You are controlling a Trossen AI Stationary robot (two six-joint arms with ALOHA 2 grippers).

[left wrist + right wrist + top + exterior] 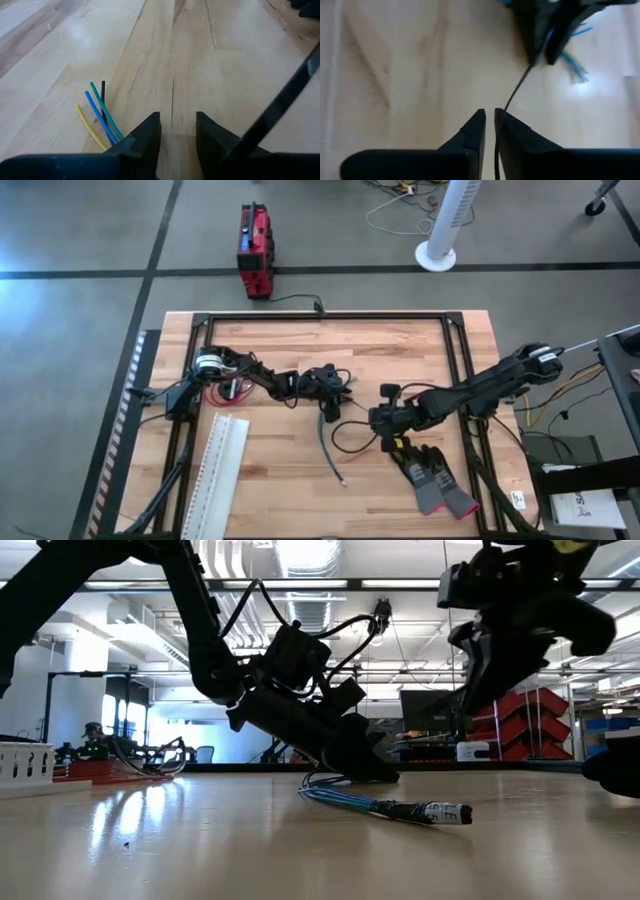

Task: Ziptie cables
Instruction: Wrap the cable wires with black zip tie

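My arms' own black cables (350, 442) hang in loose loops above the table's middle, and a red and black coil (218, 392) sits under my left arm. A bundle of coloured wires (400, 808) rests flat on the wood; its ends (100, 110) show beside my left gripper (178, 125). That gripper (328, 392) slants down to the table, open, with bare wood between its fingers. My right gripper (382, 420) hangs above the table (480, 690), shut on one thin black cable strand (512, 97). The strand (280, 107) runs past my left gripper's outer side; whether it touches, I cannot tell. My right gripper pinches the thin black strand (496, 131) between its two fingers. The strand runs along the fingers, out past their tips. From there it leads in a fairly straight line toward my left gripper, clear of the table at the hold.
A pair of grey and black gloves (435, 478) lies near the front right. A long white slotted strip (222, 470) lies at the front left. A black frame rail (320, 315) borders the table. A red box (254, 248) stands on the floor beyond the far edge.
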